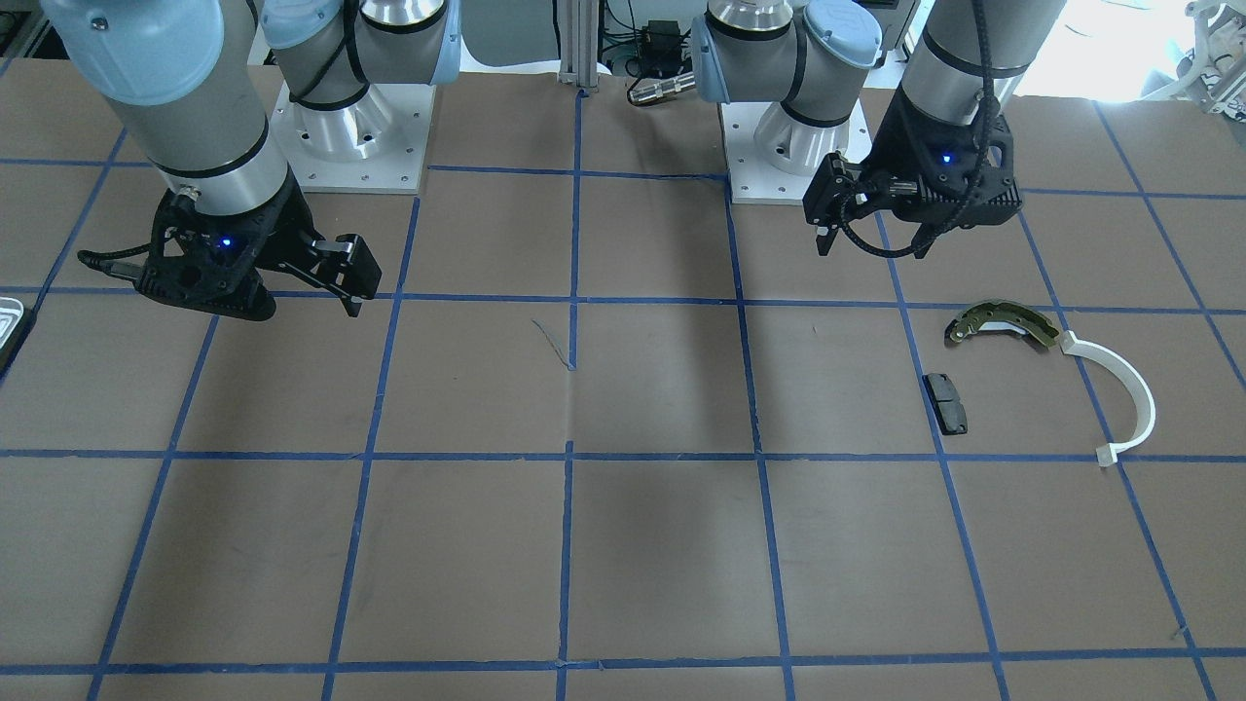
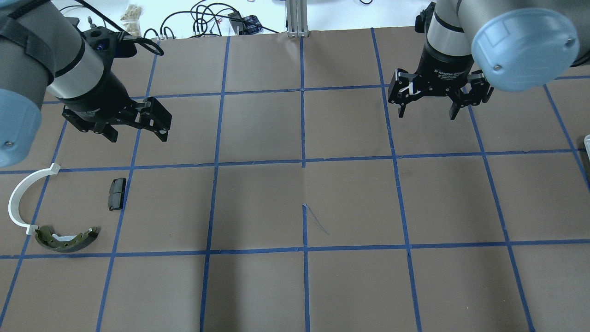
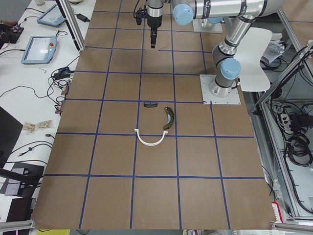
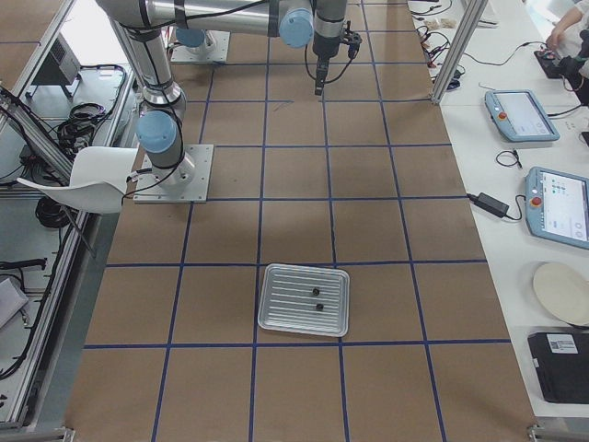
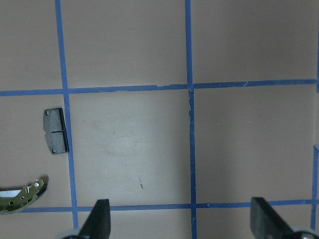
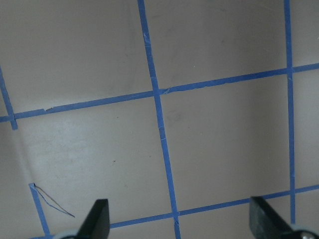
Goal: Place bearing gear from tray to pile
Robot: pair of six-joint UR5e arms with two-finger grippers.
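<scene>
Both claws are wide open and hold nothing. Left claw (image 2: 138, 134) hangs over the tabletop (image 2: 258, 203) near the pile (image 1: 1003, 323): brake shoe (image 2: 67, 240), white arc (image 2: 11, 203), black pad (image 2: 117, 193). One end of the arc is just beside the shoe; the pad lies apart. Right claw (image 2: 427, 113) hangs well apart from the tray (image 4: 276, 322), which sits at the robot's right end. Two small dark parts (image 4: 316, 292) lie in the tray, too small to make out.

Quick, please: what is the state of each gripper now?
Left gripper: open, holding nothing.
Right gripper: open, holding nothing.
</scene>
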